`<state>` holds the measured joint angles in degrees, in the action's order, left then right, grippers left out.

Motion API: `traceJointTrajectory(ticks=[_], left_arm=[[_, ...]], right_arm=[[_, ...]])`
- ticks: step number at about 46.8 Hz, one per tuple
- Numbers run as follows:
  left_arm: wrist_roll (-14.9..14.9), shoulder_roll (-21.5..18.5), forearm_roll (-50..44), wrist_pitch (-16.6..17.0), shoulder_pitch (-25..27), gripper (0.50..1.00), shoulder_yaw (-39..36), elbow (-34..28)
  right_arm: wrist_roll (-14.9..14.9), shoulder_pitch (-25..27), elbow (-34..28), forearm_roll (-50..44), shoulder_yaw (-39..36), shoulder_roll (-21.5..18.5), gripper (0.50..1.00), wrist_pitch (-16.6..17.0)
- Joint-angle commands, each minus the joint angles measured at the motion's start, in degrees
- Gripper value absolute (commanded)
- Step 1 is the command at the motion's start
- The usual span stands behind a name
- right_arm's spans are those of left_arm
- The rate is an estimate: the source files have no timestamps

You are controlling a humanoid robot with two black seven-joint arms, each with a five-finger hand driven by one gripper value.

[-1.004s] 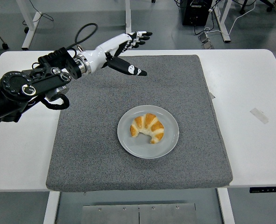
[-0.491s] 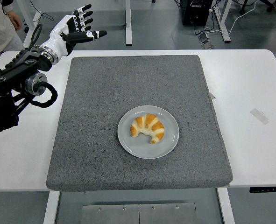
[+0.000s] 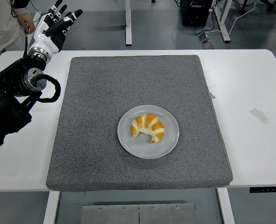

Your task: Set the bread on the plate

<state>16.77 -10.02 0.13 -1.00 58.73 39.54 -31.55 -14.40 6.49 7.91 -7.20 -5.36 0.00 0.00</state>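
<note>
Head view: golden crescent bread [image 3: 147, 128] on plate [image 3: 133, 148].

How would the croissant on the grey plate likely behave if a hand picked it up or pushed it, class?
The croissant looks puffed and flaky, so it is probably light and easily crushed or crumbled by a firm grip. Its curved, flat-lying shape suggests it would slide rather than roll. On the smooth-looking plate, a push might shift it readily.

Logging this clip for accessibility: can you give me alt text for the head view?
A croissant lies on a grey plate in the middle of a grey mat on a white table. The robot's left hand is raised at the far left corner, fingers open and empty, beside a person.
</note>
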Motion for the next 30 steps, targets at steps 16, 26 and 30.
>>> traceJointTrajectory(ticks=[16,26,30], left_arm=[[-0.78,3.34,-7.33,-0.06,-0.81,0.996,3.44,4.74],[-0.60,4.92,-7.42,0.03,-1.33,0.996,3.53,5.62],[-0.60,5.19,-7.33,0.03,-1.33,0.996,3.53,5.62]], right_arm=[[-0.01,0.18,0.00,0.00,0.00,0.00,1.000,0.09],[-0.01,0.19,0.00,0.00,0.00,0.00,1.000,0.00],[-0.01,0.27,0.00,0.00,-0.09,0.00,1.000,0.00]])
